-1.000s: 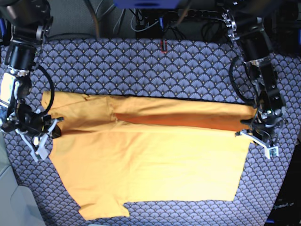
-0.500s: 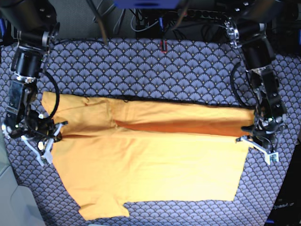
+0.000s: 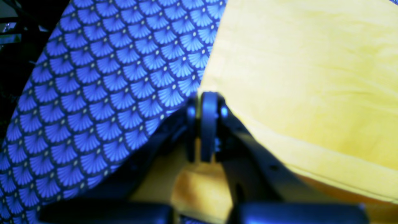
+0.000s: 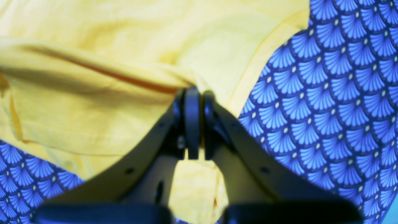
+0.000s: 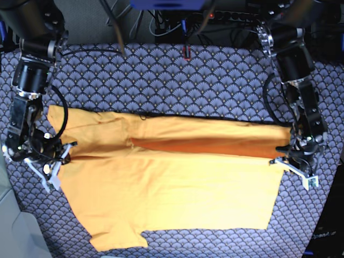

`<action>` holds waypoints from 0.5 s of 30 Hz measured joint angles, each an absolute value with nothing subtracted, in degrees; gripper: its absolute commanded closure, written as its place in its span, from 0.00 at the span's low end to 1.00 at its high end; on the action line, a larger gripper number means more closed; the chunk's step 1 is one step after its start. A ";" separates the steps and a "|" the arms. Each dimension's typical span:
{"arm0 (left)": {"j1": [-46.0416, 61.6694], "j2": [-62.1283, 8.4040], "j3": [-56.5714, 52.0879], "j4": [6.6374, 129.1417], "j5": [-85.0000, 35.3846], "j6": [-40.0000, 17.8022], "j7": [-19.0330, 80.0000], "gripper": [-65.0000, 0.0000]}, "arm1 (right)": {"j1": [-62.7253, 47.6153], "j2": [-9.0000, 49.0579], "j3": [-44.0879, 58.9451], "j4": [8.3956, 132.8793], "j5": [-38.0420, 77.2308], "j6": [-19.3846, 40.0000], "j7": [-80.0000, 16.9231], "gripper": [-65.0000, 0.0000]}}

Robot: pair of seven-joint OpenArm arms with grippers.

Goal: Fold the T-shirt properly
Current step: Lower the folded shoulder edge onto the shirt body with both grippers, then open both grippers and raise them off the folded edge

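Since a second ago, you see both arms drawn slightly inward and the folded top strip of the T-shirt lying flatter. Nearest you: its lower sleeve and hem, spread on the blue-grey scale-patterned cloth. Mid-field: right gripper, jaws pressed together on the sleeve-side edge; left gripper, jaws nearly together, pinching the T-shirt's hem corner. Farthest: the bare cloth, then cables.
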State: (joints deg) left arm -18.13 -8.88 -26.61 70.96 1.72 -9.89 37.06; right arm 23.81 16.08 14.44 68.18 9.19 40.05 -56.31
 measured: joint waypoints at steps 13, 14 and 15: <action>-14.28 -8.86 -26.87 78.19 1.26 -9.89 37.26 0.42 | 23.73 17.04 14.66 68.47 8.93 40.07 -58.08 0.45; -13.23 -8.82 -26.92 79.96 1.28 -9.89 36.88 0.42 | 23.53 17.54 14.70 68.47 8.99 40.05 -58.59 0.45; -11.94 -8.88 -26.94 80.99 1.17 -9.87 36.64 0.42 | 22.94 18.11 14.85 68.58 8.84 40.05 -58.48 0.45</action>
State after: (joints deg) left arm -11.94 -8.88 -26.94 80.99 1.17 -9.87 36.64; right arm 22.94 18.11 14.85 68.58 8.84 40.05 -58.48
